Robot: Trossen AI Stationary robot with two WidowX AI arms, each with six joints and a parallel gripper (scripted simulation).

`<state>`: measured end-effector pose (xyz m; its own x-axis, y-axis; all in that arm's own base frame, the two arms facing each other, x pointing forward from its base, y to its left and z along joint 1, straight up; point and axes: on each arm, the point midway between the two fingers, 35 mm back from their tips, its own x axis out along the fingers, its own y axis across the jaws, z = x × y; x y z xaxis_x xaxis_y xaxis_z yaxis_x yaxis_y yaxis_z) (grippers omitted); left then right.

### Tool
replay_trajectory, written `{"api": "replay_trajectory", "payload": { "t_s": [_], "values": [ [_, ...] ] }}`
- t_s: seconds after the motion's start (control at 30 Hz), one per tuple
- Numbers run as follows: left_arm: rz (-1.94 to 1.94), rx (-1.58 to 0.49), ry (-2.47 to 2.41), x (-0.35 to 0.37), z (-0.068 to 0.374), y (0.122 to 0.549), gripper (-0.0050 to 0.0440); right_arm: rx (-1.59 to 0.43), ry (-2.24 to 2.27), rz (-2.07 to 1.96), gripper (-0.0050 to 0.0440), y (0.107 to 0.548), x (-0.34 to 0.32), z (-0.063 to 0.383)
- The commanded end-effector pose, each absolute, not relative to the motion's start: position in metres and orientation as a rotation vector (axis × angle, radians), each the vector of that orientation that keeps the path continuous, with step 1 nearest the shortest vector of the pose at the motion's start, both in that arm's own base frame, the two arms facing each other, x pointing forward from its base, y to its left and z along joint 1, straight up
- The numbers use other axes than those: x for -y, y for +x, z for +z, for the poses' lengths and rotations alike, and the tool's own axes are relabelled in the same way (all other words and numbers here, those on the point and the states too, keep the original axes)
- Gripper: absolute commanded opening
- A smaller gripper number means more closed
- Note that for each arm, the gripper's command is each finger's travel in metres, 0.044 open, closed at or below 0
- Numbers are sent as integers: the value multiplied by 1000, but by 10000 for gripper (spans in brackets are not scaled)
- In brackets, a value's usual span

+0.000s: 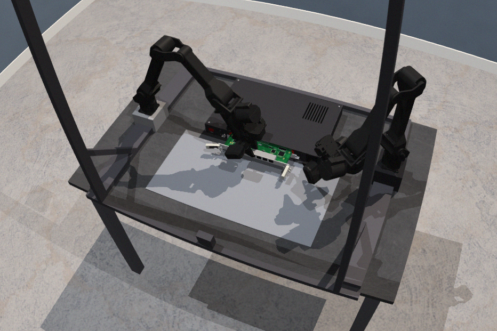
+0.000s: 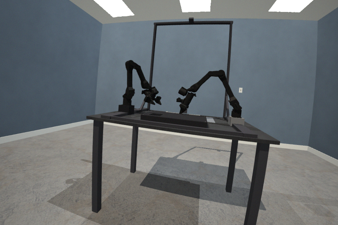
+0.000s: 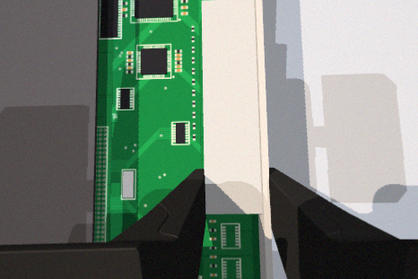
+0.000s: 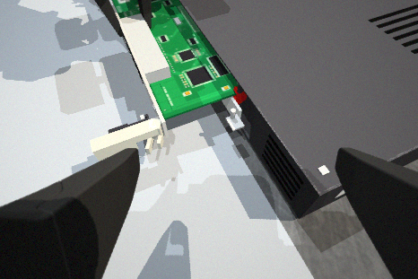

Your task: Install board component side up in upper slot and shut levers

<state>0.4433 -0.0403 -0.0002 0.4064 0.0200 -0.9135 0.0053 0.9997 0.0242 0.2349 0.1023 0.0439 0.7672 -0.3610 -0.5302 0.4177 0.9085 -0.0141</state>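
The green board (image 1: 273,153) lies component side up, partly inside the upper slot of the black enclosure (image 1: 281,114), with its front strip and white panel still outside. My left gripper (image 1: 237,150) is shut on the board's white connector block (image 3: 230,100) by the panel, seen from above in the left wrist view (image 3: 235,189). The lever at that end (image 1: 211,145) lies in line with the panel. The other lever (image 4: 127,137) points straight out from the panel, clear of the enclosure's white tab (image 4: 234,117). My right gripper (image 4: 237,158) is open and empty, a short way off from that lever.
A light grey mat (image 1: 241,194) covers the bench in front of the enclosure. Tall black frame posts (image 1: 381,90) stand at the bench's front. The enclosure sits toward the back of the bench, away from the edges, with a vent grille (image 1: 315,112) on its lid.
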Motion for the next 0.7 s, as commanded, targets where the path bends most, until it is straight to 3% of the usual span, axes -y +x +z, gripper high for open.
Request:
{"api": "replay_trajectory", "payload": {
  "t_s": [0.0,0.67],
  "values": [
    [7,-1090,22,31,24,452,79,-548,113,-416,400,240,-102,42],
    [11,-1110,25,24,11,448,79,-537,130,-411,400,242,-105,47]
  ]
}}
